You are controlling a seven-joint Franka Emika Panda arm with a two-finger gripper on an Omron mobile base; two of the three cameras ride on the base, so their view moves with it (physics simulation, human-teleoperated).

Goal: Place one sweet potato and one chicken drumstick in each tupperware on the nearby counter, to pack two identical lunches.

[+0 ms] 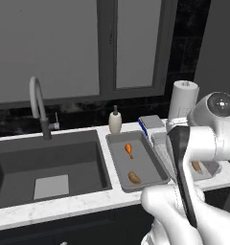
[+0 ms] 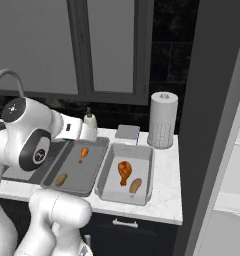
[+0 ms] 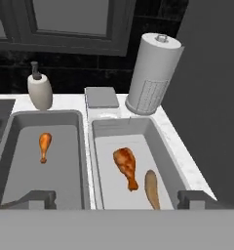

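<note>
Right below my wide-open, empty gripper sit both tupperware trays on the counter, each already holding one chicken drumstick and one sweet potato, so I should lift straight up without nudging either rim.
</note>
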